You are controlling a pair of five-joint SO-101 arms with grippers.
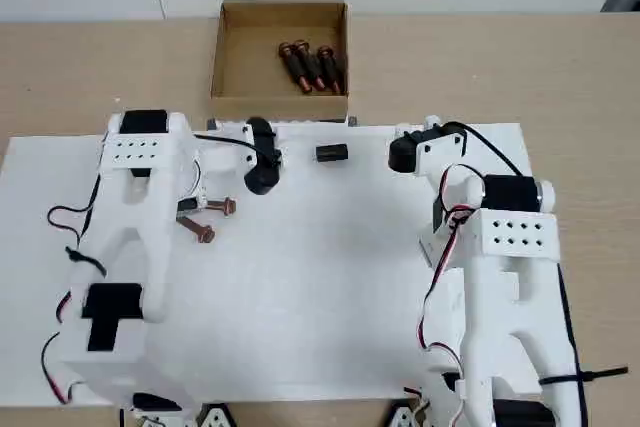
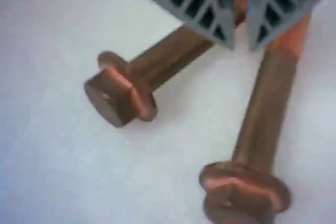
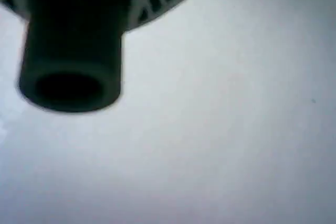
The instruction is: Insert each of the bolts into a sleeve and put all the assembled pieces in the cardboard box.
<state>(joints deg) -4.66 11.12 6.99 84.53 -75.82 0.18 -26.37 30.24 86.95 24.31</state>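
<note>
Two copper bolts lie loose on the white mat, one (image 2: pixel 157 72) angled beside the other (image 2: pixel 257 145); from above they are the upper bolt (image 1: pixel 222 207) and the lower bolt (image 1: pixel 202 233). My left gripper (image 2: pixel 241 40) hangs just over their shaft ends, its grey fingers (image 2: pixel 210 3) almost touching. My right gripper (image 1: pixel 440 219) is shut on a black sleeve (image 3: pixel 71 72), whose open bore faces the camera. Another black sleeve (image 1: pixel 332 153) lies on the mat near the cardboard box (image 1: pixel 228 57), which holds three assembled pieces (image 1: pixel 312 67).
The white mat (image 1: pixel 320 297) covers the middle of the wooden table (image 1: pixel 80 67). The box stands just behind the mat's far edge. Both arms' white bodies and cables flank the mat.
</note>
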